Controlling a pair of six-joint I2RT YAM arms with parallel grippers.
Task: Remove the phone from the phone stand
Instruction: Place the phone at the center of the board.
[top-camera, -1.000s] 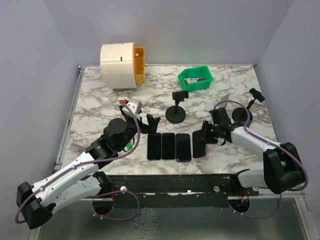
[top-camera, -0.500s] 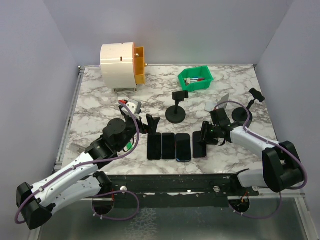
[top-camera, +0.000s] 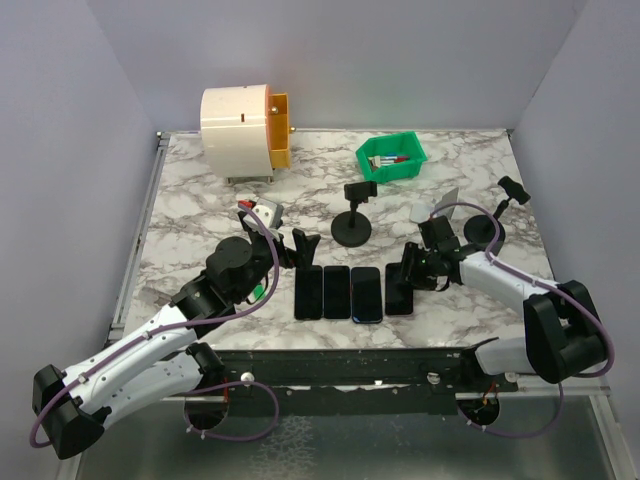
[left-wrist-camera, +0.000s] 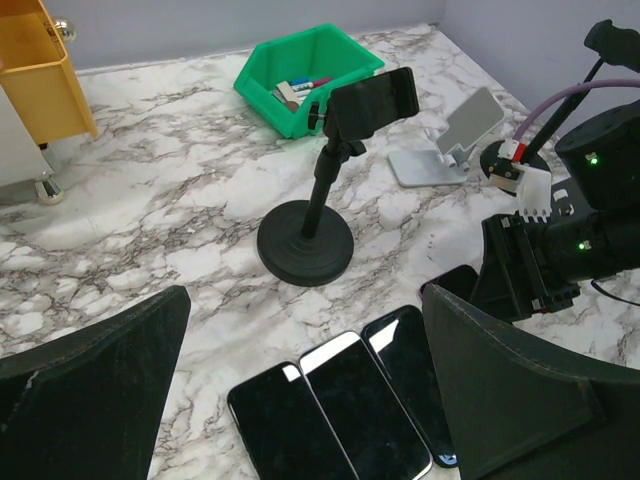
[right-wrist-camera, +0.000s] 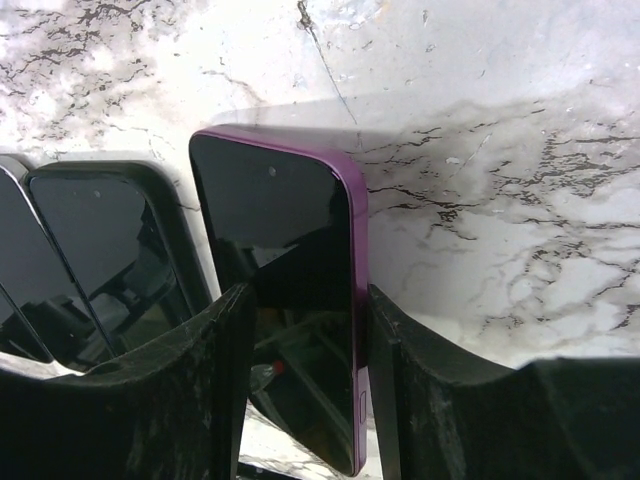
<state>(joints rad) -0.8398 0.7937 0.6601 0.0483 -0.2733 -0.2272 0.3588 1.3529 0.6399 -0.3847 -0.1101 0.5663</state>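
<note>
The phone (right-wrist-camera: 285, 240) was off every stand. It lay face up at the 3 o'clock end of a row of four along the counter's (top-camera: 200, 205) 6 o'clock edge, at about 5 o'clock from the black stand (top-camera: 352, 226). The right fingers (top-camera: 408, 268) were narrow at it, one beside its right long edge, the other over its screen, so I judged it not held. A shadow past its far end left it unclear whether it sat flat on the counter or a little above.

The three other phones (top-camera: 337, 292) lay side by side just at its 9 o'clock, and the finger on that side came down close to the nearest of them. The black stand's clamp seemed bare. The white stand (top-camera: 432, 208) at its 3 o'clock and the gooseneck stand (top-camera: 487, 228) beyond carried nothing that I could see.

The left fingers (top-camera: 292, 248) were spread wide with nothing between them, hovering by the row's 9 o'clock end.

The step in hand looked like the set-down, the tail of the job. The next move called for the right fingers to part no more than needed, sparing the neighbour a nudge, and lift straight up and clear
</note>
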